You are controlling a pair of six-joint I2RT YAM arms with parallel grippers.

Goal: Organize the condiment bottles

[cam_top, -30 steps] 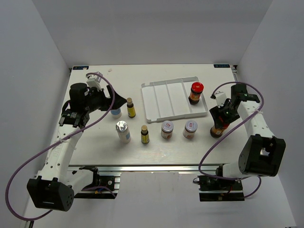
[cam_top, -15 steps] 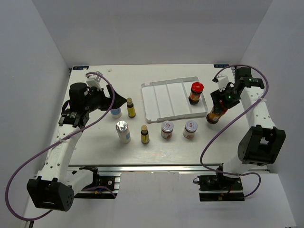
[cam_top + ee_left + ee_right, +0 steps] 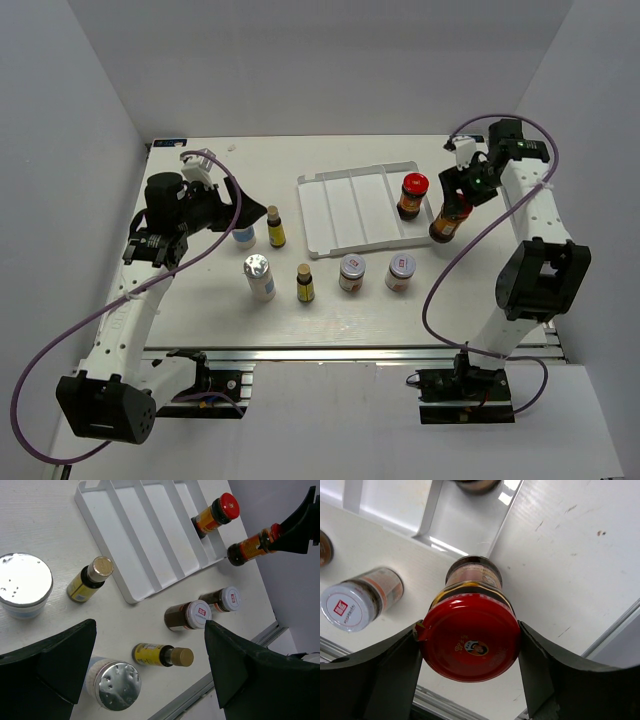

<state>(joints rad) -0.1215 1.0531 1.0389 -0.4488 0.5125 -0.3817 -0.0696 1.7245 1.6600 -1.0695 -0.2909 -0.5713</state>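
Observation:
My right gripper (image 3: 462, 190) (image 3: 470, 645) is shut on the red cap of a dark-sauce bottle (image 3: 446, 222) (image 3: 470, 637), which hangs tilted just off the right edge of the white ribbed tray (image 3: 350, 212). A second red-capped bottle (image 3: 412, 194) (image 3: 216, 514) stands in the tray's rightmost slot. My left gripper (image 3: 252, 214) (image 3: 150, 680) is open and empty above the left group: a white silver-capped bottle (image 3: 243, 237), an amber bottle (image 3: 275, 227), another white bottle (image 3: 259, 277) and another amber one (image 3: 305, 283). Two white-lidded jars (image 3: 351, 272) (image 3: 400, 271) stand in front of the tray.
The tray's three left slots (image 3: 135, 535) hold nothing. A metal rail (image 3: 330, 352) runs along the table's near edge. White walls close in the table on the left, back and right, and the right arm's upper link is close to the right wall.
My right gripper has carried the red-capped bottle away from the near right of the table, back and slightly left, to the tray's right edge. The left arm has not moved.

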